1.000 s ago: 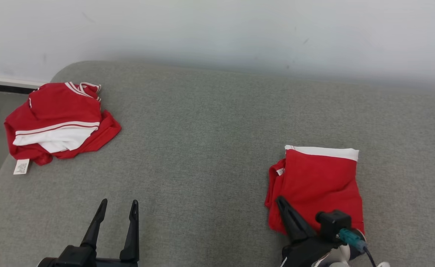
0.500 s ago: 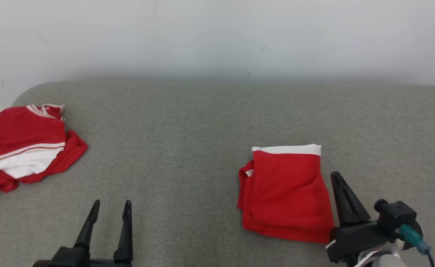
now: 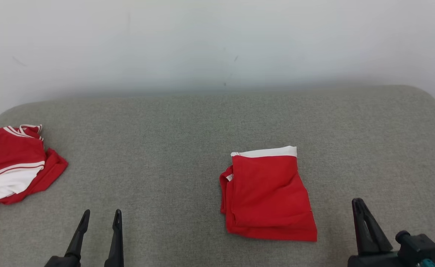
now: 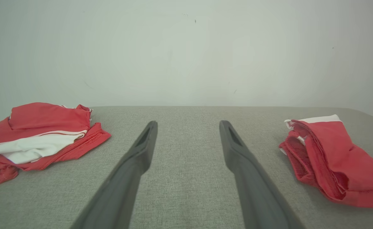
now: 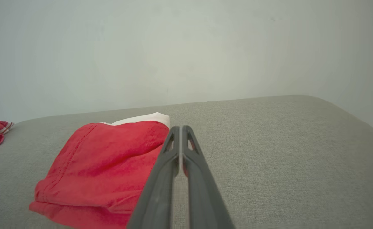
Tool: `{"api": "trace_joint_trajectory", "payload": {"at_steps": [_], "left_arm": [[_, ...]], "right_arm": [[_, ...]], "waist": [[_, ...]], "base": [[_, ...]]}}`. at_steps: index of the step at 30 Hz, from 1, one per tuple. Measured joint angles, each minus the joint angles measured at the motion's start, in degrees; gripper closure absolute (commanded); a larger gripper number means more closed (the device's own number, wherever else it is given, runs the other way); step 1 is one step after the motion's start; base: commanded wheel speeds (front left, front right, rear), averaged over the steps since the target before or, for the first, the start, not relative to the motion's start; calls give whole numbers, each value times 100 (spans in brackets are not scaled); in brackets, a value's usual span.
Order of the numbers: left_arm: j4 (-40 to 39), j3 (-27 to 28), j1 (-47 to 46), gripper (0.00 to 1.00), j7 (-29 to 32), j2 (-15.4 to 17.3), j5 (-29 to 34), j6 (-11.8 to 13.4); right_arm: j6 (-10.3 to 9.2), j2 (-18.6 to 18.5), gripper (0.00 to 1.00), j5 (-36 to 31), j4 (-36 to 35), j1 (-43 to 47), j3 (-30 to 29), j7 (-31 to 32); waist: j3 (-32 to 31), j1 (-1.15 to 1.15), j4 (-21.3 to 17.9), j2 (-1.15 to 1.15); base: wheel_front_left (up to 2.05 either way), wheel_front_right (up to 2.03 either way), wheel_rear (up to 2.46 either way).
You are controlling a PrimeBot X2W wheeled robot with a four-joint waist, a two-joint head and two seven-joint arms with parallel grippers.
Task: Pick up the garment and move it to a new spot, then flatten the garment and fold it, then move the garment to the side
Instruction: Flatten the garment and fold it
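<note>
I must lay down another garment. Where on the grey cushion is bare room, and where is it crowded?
Widest patch: the middle of the grey cushion, between the crumpled red-and-white garment and the folded red garment. Also bare: the strip along the wall, and right of the latter. Crowded: the left edge and near the right gripper.

The left gripper [image 3: 102, 213] is seen at the lower left of the head view, its two dark fingers [image 3: 78, 233] pointed up the frame and set well apart, nearly parallel. In the left wrist view they are shown rising from the bottom edge, spread wide and tapering to slim tips. The right gripper [image 3: 357, 203] is placed at the lower right of the head view, pressed together into one dark wedge that leans slightly leftward, with a black wrist block [image 3: 414, 243] just to its right. In the right wrist view its tips are shown touching.
</note>
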Motion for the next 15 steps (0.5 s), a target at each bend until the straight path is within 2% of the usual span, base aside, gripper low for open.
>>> {"api": "trace_joint_trajectory", "payload": {"at_steps": [1,2,3,15], "left_arm": [[-1,4,7,0,0,2,0,0],[-1,10,19,0,0,5,0,0],[-2,16,38,0,0,7,-1,0],[-30,35,359,0,0,63,58,0]], "right_arm": [[0,10,64,-3,-45,67,-13,0],[0,20,17,-25,-80,114,-29,0],[0,33,0,-46,-132,165,-37,-1],[0,131,0,-122,-260,399,-97,0]], "waist": [[-11,0,-14,0],[-20,0,-26,0],[-30,0,-37,0],[-152,0,-37,0]], "base": [[0,0,0],[0,0,0],[0,0,0],[0,0,0]]}}
